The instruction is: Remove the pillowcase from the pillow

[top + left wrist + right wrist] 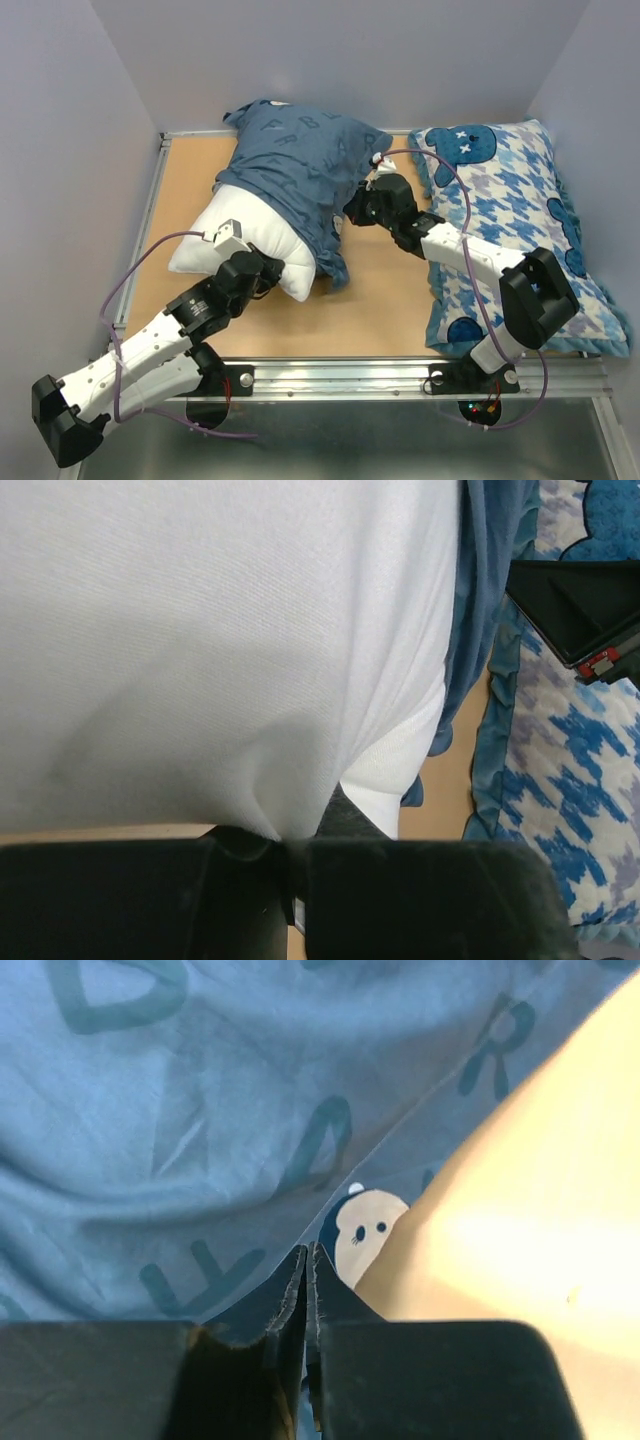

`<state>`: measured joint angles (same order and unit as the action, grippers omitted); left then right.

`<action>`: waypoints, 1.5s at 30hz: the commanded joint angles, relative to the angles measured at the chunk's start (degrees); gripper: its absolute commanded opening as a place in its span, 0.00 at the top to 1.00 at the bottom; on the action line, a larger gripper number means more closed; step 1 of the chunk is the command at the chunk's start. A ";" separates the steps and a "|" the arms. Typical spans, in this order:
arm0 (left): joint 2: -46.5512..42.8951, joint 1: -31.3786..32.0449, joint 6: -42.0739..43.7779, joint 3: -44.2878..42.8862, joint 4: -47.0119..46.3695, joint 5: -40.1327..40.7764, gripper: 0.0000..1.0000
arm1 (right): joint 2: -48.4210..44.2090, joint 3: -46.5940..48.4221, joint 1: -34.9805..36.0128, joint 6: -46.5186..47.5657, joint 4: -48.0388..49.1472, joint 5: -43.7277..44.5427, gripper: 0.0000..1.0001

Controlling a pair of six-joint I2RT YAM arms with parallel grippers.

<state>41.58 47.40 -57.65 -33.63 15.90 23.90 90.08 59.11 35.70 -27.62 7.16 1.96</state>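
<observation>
The pillow (238, 232) lies on the left half of the worktop (385, 295). Its white near-left end is bare. Its far end is inside the dark blue pillowcase (300, 160), so how far it reaches under the cloth is hidden.

The left end effector (288, 842) is clenched on a pinched fold of the pillow's white fabric at its near edge. From above, its tips are lost against the pillow's corner. In the left wrist view the white cloth fills the upper left of the frame, with a strip of pillowcase to its right.

The right end effector (307, 1260) sits at the pillowcase's right edge, its two pads closed together just above the cloth. There is no cloth between them. Grey-blue letters (320, 1145) cross the fabric, and one mouse face (365, 1232) peeks out beside the hem, half covered by a fold.

A houndstooth pillow (520, 220) lies on the right side of the worktop, partly covered by the right arm.
</observation>
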 commanded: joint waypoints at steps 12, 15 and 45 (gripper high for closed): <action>1.66 -0.29 5.00 -7.15 -3.77 0.97 1.00 | -14.93 -11.90 7.71 2.92 11.30 -19.10 0.26; 2.01 -0.46 5.26 -8.03 -3.95 0.80 1.00 | -13.36 -14.11 8.95 3.01 11.47 -16.90 0.28; -3.87 -0.37 15.10 -25.86 11.60 -7.02 1.00 | 17.37 12.58 -13.46 -8.67 -1.18 7.36 1.00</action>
<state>41.69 47.13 -47.13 -52.80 28.49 17.15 100.25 64.47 28.64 -33.32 11.55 1.76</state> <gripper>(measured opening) 0.117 0.076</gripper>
